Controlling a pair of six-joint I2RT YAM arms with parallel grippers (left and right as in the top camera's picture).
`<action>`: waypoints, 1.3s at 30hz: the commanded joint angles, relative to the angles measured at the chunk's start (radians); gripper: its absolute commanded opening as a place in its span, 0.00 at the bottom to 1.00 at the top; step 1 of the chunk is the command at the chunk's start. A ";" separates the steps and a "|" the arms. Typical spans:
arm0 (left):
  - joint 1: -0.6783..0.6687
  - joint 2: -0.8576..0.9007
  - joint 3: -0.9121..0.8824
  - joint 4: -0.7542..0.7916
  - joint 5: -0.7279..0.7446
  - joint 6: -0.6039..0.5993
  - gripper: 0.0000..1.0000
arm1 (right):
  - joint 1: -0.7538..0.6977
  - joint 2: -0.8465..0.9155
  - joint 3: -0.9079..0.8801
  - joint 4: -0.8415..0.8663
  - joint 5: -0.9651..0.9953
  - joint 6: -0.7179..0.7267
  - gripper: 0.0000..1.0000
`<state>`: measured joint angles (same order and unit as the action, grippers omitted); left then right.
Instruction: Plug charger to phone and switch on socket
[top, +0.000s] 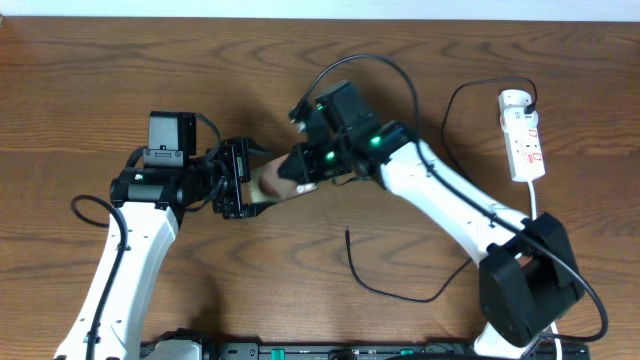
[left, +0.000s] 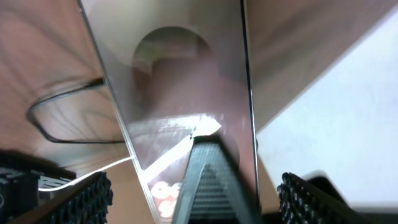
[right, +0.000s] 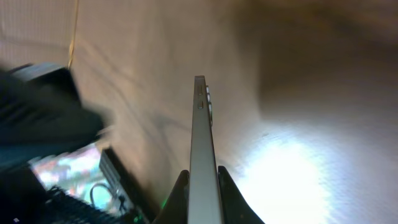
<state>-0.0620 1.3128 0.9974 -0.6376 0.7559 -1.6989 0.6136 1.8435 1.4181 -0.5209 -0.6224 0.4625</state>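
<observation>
The phone (top: 270, 181) was held off the wooden table (top: 100, 80), set on edge between the two grippers. The right gripper (top: 298, 172) was closed on it: in the right wrist view the phone (right: 200, 155) was seen edge-on, pinched at its near end between both fingertips (right: 179, 190). On the opposite side of the phone, the left gripper (top: 240, 180) was spread wide. In the left wrist view the slab (left: 180, 81) was framed between the ribbed pads (left: 84, 199), with a gap on each side. The charger (top: 349, 250) was left on the table well apart from the phone, its free tip nearest the phone. The power strip (top: 524, 140) was seen far beyond the phone, past the right arm.
</observation>
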 joint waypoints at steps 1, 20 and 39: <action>0.000 -0.008 0.005 0.049 0.096 0.096 0.85 | -0.076 -0.011 0.023 0.009 -0.020 -0.001 0.01; 0.000 -0.007 0.005 0.527 -0.065 0.344 0.85 | -0.303 -0.011 0.023 0.396 -0.273 1.148 0.01; 0.000 -0.006 0.005 0.734 -0.340 0.219 0.86 | -0.138 -0.011 0.023 0.769 -0.259 1.384 0.01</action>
<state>-0.0620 1.3128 0.9970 0.0784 0.4637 -1.4700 0.4541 1.8439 1.4197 0.2268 -0.8684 1.8240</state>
